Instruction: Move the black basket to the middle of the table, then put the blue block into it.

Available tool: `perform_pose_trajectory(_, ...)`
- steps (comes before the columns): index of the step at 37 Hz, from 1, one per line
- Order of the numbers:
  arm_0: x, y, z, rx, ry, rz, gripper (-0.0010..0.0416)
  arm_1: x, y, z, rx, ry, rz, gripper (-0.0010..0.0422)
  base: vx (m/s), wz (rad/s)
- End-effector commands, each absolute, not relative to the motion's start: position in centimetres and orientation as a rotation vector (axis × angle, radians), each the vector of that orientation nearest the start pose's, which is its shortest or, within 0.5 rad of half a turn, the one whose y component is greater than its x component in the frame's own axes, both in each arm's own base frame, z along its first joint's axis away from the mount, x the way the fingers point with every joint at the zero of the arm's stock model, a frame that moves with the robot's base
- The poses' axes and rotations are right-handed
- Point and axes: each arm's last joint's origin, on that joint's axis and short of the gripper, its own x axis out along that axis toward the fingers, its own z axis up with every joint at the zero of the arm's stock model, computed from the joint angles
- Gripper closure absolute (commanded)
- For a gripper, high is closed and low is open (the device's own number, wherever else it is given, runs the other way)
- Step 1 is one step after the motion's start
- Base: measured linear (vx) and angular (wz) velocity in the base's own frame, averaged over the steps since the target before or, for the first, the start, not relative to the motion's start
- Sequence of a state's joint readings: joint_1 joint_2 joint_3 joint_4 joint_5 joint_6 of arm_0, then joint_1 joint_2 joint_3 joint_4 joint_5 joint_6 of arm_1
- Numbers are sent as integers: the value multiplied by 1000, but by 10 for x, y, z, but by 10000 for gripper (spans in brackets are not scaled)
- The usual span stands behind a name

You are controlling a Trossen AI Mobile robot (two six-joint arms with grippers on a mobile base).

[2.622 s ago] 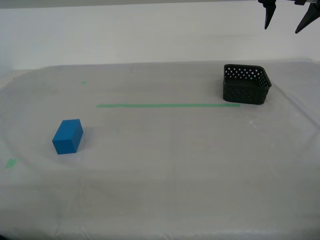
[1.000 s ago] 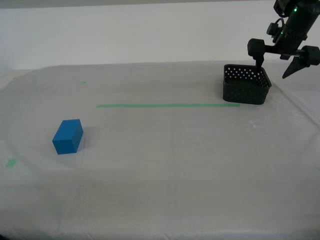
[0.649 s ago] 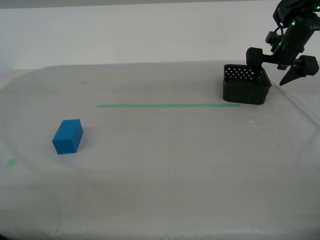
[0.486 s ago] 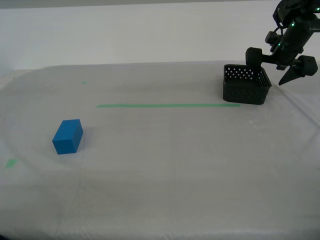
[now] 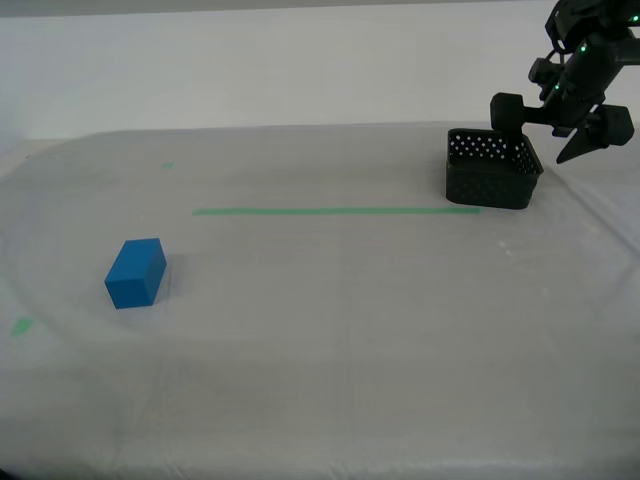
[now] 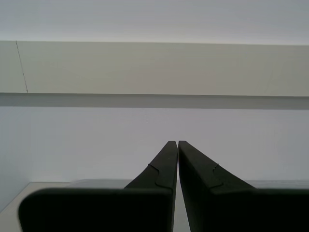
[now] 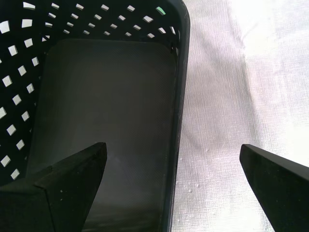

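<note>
- Currently, my first gripper (image 7: 173,157): jaws spread wide, straddling one wall of the black basket (image 5: 492,169), one finger inside.
- My second gripper (image 6: 174,145): jaws pressed together, empty.
- Blue block (image 5: 136,272): on the table (image 5: 330,340), exterior view's left, well apart from basket.

**Three views, one shared basket**

The exterior view looks from the near edge across the table (image 5: 330,340) toward a pale wall, taking in the whole top from some way back. The first wrist view looks steeply down past my first gripper (image 7: 171,157), very close to the black basket (image 7: 101,121); this basket (image 5: 492,168) also shows at the exterior view's right. The second wrist view faces level along my second gripper (image 6: 174,145) toward the wall.
</note>
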State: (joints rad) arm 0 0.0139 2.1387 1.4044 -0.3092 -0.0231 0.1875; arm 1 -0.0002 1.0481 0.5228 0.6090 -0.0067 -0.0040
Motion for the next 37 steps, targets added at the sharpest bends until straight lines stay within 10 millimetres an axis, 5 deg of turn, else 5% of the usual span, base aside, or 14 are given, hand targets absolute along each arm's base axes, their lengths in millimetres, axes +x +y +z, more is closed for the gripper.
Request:
perform_pose_trajectory(1, 433, 7, 123, 161, 1040, -84, 19, 227, 0, 270, -3, -90, 7, 412, 0, 0)
perform_pose_trajectory(37, 419, 9, 104, 160, 1080, -85, 19, 227, 0, 270, -3, -90, 7, 412, 0, 0)
